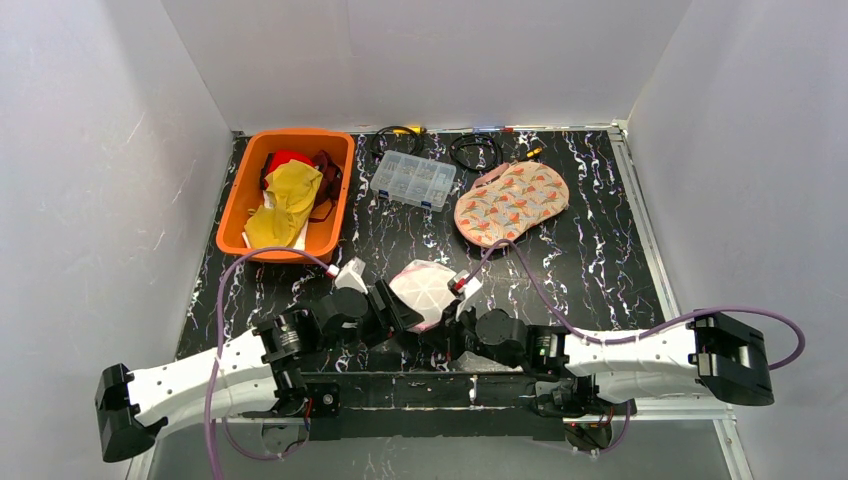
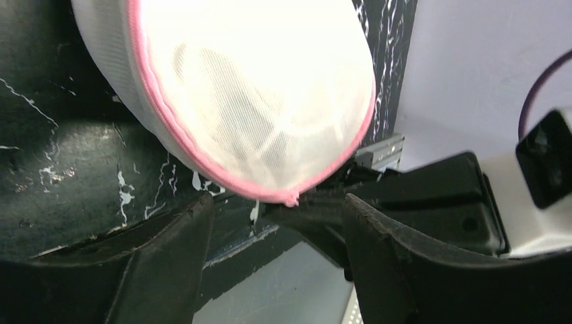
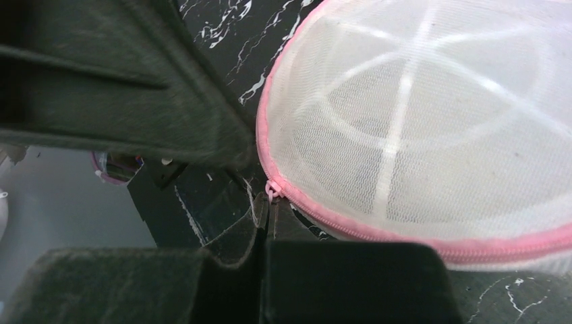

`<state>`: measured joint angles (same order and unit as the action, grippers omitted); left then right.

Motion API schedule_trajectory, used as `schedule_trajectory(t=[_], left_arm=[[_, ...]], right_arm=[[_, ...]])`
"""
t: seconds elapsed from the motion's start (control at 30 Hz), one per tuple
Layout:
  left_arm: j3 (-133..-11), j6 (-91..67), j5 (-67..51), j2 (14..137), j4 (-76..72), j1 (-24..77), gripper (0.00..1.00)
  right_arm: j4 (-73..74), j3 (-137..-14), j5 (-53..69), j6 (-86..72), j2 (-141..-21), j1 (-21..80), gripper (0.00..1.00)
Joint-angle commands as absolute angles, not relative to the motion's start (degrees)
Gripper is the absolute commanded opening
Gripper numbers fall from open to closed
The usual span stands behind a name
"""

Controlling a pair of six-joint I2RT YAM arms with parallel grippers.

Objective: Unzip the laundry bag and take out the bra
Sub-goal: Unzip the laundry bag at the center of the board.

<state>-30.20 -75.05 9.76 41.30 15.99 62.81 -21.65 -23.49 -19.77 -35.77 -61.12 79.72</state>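
The white mesh dome-shaped laundry bag with pink trim (image 3: pixel 418 121) is found on the black marbled desk (image 1: pixel 590 260), near the front edge, between both arms. The right tool (image 3: pixel 264 233) is clamped shut, and the small pink zipper pull (image 3: pixel 272 192) appears to be pinched at its tips, presumably so the zip can be drawn along the rim. The left tool (image 2: pixel 276 216) is spread wide with nothing held. It is moving in around the bag's edge, likely to grip it. The zip is seen closed, and the bra cannot be made out through the mesh.
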Motion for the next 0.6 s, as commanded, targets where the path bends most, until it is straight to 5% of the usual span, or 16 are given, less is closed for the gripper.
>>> schedule_trajectory(t=[0.0,0.57], left_arm=[[-28.8,-78.86,17.41,42.15,13.58,63.11,0.64],[-28.83,-80.57,22.55,45.84,15.69,63.06,0.19]], right_arm=[[-25.31,-26.44,-18.44,-34.32,-61.68,80.79,0.01],[-23.58,-25.93,-19.56,-34.1,-59.75,81.83,0.01]])
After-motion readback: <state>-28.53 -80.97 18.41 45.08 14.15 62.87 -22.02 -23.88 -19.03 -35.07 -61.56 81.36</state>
